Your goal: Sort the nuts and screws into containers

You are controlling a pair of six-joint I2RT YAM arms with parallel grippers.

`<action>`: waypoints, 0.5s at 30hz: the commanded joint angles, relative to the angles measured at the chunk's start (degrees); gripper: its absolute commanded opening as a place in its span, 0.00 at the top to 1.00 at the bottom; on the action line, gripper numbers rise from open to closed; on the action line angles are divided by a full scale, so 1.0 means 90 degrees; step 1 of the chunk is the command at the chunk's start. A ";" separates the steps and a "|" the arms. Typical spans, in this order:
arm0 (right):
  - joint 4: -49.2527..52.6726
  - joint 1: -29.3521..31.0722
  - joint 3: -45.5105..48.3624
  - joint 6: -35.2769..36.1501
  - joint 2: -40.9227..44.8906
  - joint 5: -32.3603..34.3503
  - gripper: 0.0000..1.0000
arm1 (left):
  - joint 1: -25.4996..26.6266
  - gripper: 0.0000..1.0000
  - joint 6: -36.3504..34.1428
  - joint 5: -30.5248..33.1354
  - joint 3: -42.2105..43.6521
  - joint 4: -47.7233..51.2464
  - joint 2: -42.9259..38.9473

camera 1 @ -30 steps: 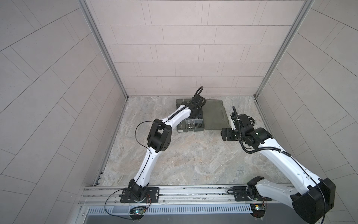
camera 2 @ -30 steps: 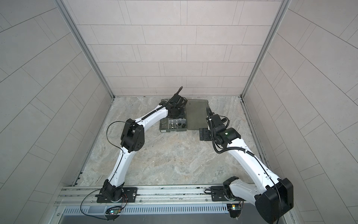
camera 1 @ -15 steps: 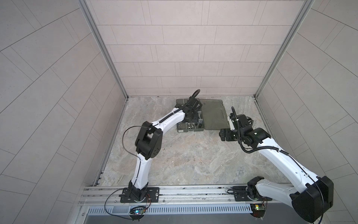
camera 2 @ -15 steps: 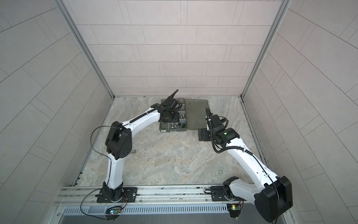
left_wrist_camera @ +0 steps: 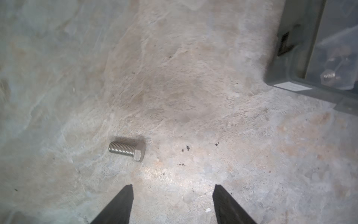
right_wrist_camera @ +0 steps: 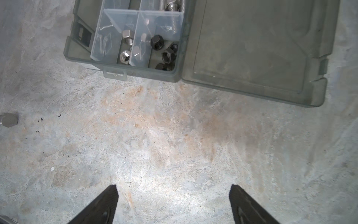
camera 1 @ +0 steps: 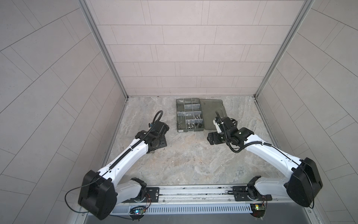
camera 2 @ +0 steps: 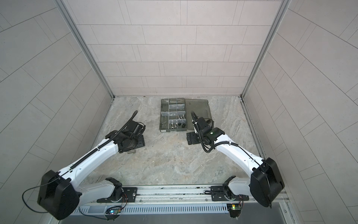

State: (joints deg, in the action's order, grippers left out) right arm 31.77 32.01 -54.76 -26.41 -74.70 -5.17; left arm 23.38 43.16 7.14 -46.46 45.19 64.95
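Fingers [left_wrist_camera: 120, 205], four, apart; one loose screw [left_wrist_camera: 126, 150].

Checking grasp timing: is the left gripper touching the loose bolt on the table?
Apart. The left wrist view shows the left gripper open, with a strip of bare table between it and the bolt.

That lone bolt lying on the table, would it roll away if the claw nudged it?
Probably a little: the hex bolt lies on its side, so its round threaded shaft could roll, though the flat-sided head should stop it soon. It looks solid metal, likely stiff and heavy for its size. Threads may help grip.
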 commanded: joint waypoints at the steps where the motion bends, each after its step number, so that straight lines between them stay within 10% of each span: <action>1: -0.0043 0.0082 -0.0175 -0.0123 -0.0149 -0.0025 0.09 | -0.0545 0.29 0.1121 -0.0380 0.0736 -0.0333 -0.0682; 15: -0.0068 0.0056 -0.0067 0.0024 -0.0265 0.0094 0.09 | -0.1874 0.29 0.2458 -0.1623 0.1861 -0.1341 -0.0847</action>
State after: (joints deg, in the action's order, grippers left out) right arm 31.07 32.58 -55.18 -26.52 -76.86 -5.52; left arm 7.42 61.67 -5.26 -30.41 36.25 56.55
